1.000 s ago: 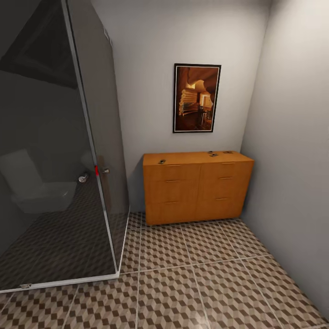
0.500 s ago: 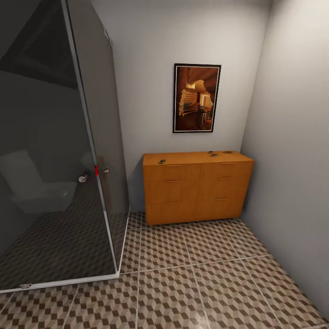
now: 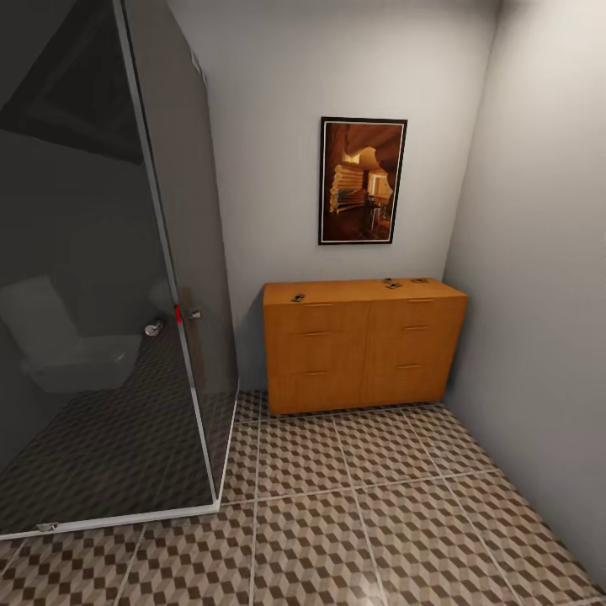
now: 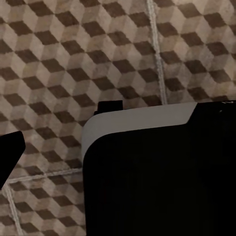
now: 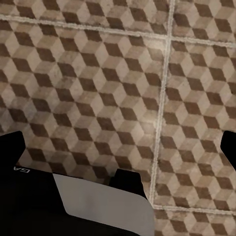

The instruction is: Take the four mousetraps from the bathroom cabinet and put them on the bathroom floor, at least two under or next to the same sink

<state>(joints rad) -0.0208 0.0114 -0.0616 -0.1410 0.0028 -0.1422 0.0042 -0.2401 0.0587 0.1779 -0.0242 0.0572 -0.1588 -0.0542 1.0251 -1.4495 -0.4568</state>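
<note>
The mousetraps lay on top of the cabinet (image 3: 364,345), small dark specks at this range: one (image 3: 298,298) near its left front edge, and a cluster toward the right rear, where one (image 3: 388,281), another (image 3: 394,286) and one (image 3: 419,280) could be made out (too small to tell their wire or detail). The cabinet stood against the far wall in the corner, its drawers shut, and the bathroom floor (image 3: 353,505) of cube-patterned tiles stretched from its foot toward the camera. A framed picture (image 3: 363,181) hung on the wall above it. To the cabinet's left rose a dark glass shower enclosure (image 3: 109,278), with a pale toilet shape dimly visible in the glass.

Neither pincer appeared in the head view. In the left wrist view, the tiles (image 4: 73,59) lay beneath a black-and-white body of the robot (image 4: 157,172), with a dark fingertip (image 4: 9,152) at the picture's edge; whether that pincer was open I cannot tell. In the right wrist view, two dark fingertips (image 5: 11,147) stood at opposite edges over the tiles (image 5: 108,73), so that pincer was spread wide and held nothing.
</note>
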